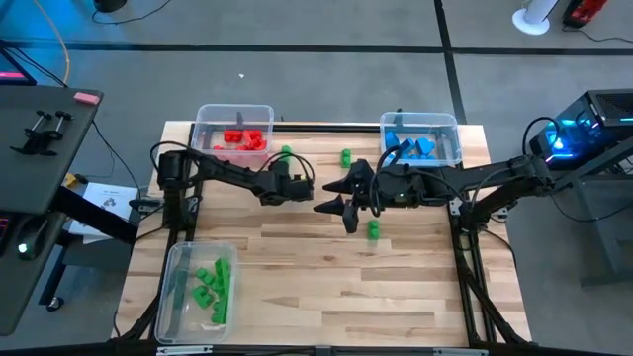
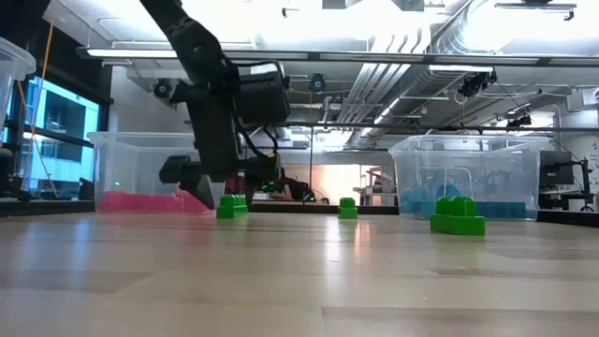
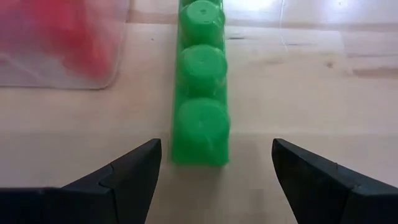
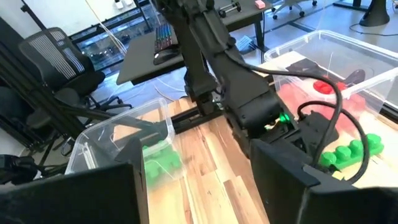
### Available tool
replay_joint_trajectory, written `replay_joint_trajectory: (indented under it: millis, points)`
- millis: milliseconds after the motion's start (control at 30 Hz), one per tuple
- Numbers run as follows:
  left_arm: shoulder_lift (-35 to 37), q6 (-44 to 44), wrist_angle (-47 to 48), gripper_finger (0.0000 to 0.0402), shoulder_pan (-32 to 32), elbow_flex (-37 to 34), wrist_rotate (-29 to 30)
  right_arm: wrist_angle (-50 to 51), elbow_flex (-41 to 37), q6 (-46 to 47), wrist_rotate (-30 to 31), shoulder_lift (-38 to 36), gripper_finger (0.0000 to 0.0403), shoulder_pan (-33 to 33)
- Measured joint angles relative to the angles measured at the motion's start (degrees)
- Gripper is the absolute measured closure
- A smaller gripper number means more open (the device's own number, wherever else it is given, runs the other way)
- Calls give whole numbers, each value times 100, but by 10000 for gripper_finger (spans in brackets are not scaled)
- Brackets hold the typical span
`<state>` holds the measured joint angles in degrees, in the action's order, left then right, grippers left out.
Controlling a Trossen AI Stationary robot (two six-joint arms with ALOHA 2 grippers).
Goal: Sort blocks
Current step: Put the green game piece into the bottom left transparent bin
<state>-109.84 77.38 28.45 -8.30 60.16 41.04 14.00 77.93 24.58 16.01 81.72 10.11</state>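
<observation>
A long green block with a row of round studs lies flat on the wooden table just right of the red bin; it also shows as a green block from above. My left gripper is open and low over the table, slanting down toward the far edge. Its fingers stand on either side of the block's near end without touching. In the low view this left gripper hangs over the block. My right gripper waits open and empty, raised over mid-table.
Two more green blocks lie loose: one near the far edge, one at mid-table. A clear bin of blue blocks stands at the far right, and a bin of green blocks at the near left. Bare wood fills the near half.
</observation>
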Motion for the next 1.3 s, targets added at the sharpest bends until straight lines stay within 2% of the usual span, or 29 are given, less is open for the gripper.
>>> replay_joint_trajectory:
  millis: [167,467,567,667,833,867,967,1133,1300]
  points:
    - [-202,-357,-437,109,-183,2,-145,75,0,0,-2,1,235,0]
    - [-325,-771,-585,109,-312,11,-68,160,0,2,-5,1,235,0]
    - [-324,-912,-599,120,-354,11,-176,162,0,1,-4,1,235,0]
    - [-324,-1173,-643,161,-360,15,-254,162,0,2,-4,1,235,0]
    - [-323,-1619,-671,290,-368,22,-475,162,0,1,-4,1,235,0]
    - [-313,-1713,-659,305,-345,21,-514,162,0,2,-6,1,235,0]
    - [-201,-2142,-684,305,-263,11,-608,162,0,2,-5,1,235,0]
    - [489,-3467,-660,305,-21,-23,-1183,158,0,-57,-6,1,235,4]
    - [1748,-5161,-121,305,441,-47,-1442,146,0,-299,-4,1,235,4]
